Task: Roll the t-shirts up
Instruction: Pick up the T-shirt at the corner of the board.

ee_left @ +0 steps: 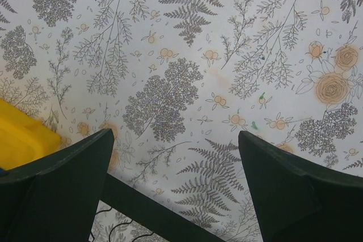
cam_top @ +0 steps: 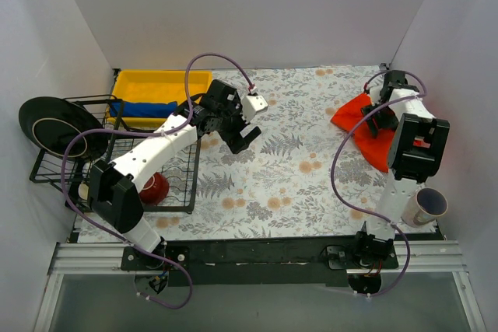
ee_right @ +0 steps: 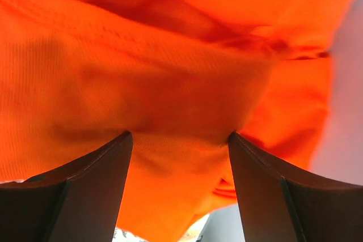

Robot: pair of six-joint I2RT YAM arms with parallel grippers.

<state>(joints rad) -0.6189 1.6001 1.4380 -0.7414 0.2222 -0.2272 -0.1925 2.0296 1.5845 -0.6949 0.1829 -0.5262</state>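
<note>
The orange-red t-shirt [cam_top: 359, 124] lies crumpled at the far right of the floral table. My right gripper [cam_top: 379, 118] is down on it. In the right wrist view the orange cloth [ee_right: 170, 55] fills the frame and bulges between the wide-apart fingers of the right gripper [ee_right: 180, 135], whose tips press into it; the jaws stand open. The royal blue t-shirt [cam_top: 144, 108] lies in the yellow bin [cam_top: 159, 83] at the far left. My left gripper [cam_top: 241, 136] hovers open over bare tablecloth to the right of the bin, nothing between the fingers [ee_left: 68, 179].
A black wire rack [cam_top: 175, 192] stands at the left with a black plate [cam_top: 50, 124] and a red bowl [cam_top: 154, 186]. A white cup [cam_top: 428, 206] sits at the near right. White walls close in both sides. The yellow bin's corner [ee_left: 22, 140] shows in the left wrist view.
</note>
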